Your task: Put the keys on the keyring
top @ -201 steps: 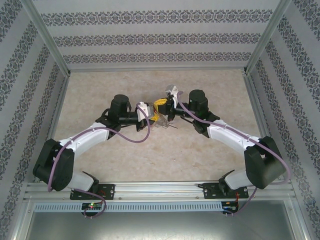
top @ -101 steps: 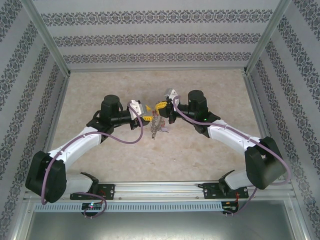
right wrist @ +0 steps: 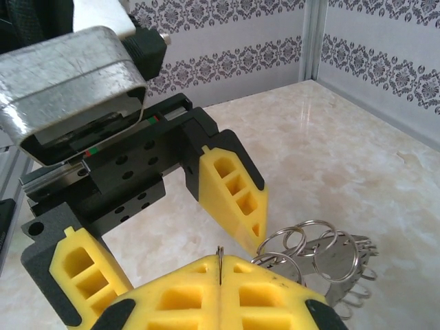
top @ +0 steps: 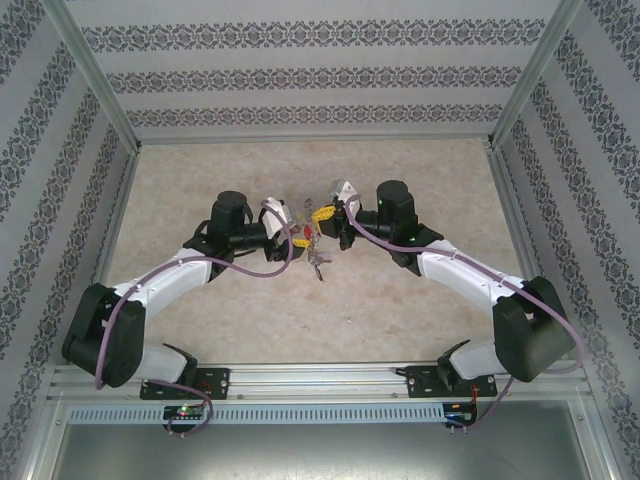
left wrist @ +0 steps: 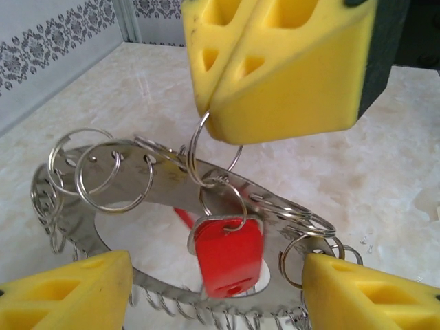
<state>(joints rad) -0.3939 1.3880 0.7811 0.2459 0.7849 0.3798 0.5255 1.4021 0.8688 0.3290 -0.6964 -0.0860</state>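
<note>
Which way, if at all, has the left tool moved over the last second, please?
Yes. The left tool has backed slightly toward the left wall, away from the right tool, and opened.

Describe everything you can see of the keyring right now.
The keyring is a flat, shiny silver metal oval band with an open middle, its edge hung with many small wire split rings. It hangs tilted over the marble-look table, held up by one split ring pinched in the shut right gripper. A red-headed key dangles from a small ring just below that grip. The open left gripper has its yellow pads either side; contact there is unclear.
</note>
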